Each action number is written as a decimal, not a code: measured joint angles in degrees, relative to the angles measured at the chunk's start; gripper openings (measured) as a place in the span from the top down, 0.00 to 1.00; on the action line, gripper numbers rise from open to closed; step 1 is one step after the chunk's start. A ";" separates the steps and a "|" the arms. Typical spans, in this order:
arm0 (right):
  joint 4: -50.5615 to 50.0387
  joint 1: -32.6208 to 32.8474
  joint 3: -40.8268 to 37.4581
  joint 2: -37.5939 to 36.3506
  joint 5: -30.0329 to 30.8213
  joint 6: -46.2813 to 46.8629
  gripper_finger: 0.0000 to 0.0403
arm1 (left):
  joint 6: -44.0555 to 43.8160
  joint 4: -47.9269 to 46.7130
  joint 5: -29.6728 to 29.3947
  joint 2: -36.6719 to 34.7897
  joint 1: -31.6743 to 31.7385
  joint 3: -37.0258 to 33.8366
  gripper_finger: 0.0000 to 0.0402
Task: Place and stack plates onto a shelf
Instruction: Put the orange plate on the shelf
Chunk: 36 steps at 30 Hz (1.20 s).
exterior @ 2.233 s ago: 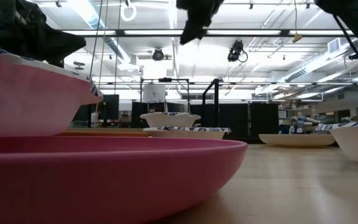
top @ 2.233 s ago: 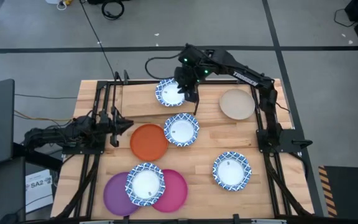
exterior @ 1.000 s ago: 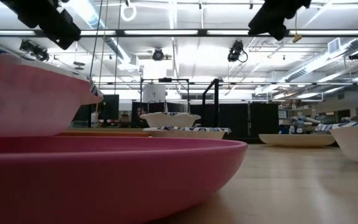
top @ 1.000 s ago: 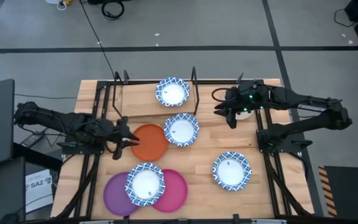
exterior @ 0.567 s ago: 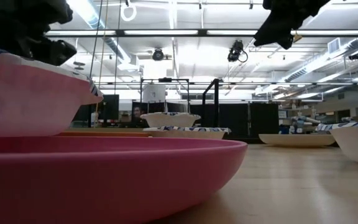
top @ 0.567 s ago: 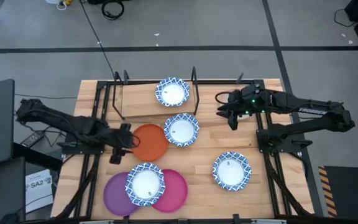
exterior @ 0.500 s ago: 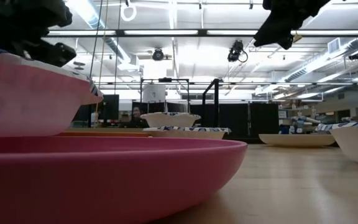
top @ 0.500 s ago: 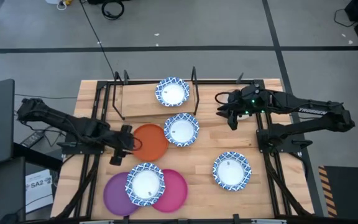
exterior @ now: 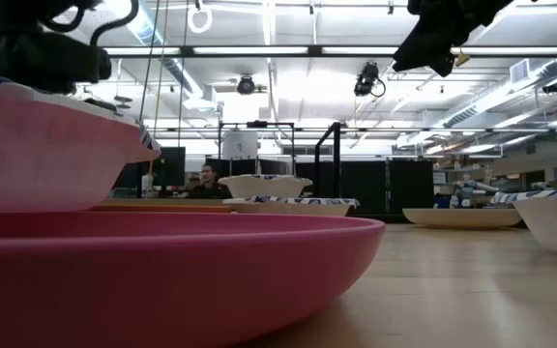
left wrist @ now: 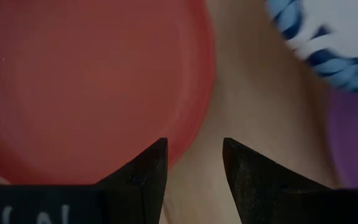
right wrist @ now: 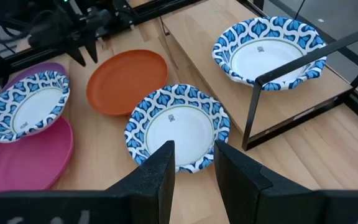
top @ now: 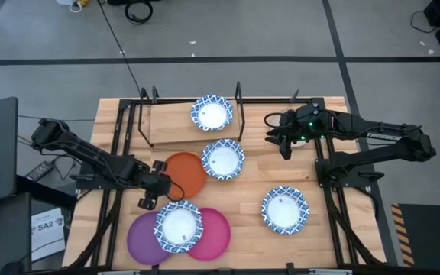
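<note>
Orange plate (top: 183,173) edge — left tool (top: 156,186) beside, open

Four plates are patterned blue and white with white centres: one on the light wooden shelf (top: 176,122), framed in black (top: 212,113), one mid-surface (top: 223,160), one at the right (top: 285,209), and one (top: 179,225) overlapping a purple plate (top: 142,240) and a pink plate (top: 214,234). A plain orange plate (top: 185,174) is seen beside them. Both arms are dark.

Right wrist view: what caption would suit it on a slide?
Right gripper, fingers open, hovers over a blue-and-white plate; another sits on the shelf.
</note>
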 joint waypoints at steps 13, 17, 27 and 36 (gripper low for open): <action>-0.01 0.00 0.00 0.03 0.00 0.00 0.71 | 0.20 1.50 -2.22 6.56 0.00 0.00 0.60; -0.01 0.00 0.00 0.03 0.00 0.00 0.71 | 0.15 2.60 -2.22 8.20 0.02 0.00 0.60; 0.04 0.00 0.00 0.05 -0.04 0.01 0.71 | 0.05 3.26 -2.24 10.99 0.02 0.00 0.62; 0.08 0.00 0.00 0.05 -0.07 0.02 0.71 | -0.05 3.32 -2.90 10.99 0.02 0.00 0.76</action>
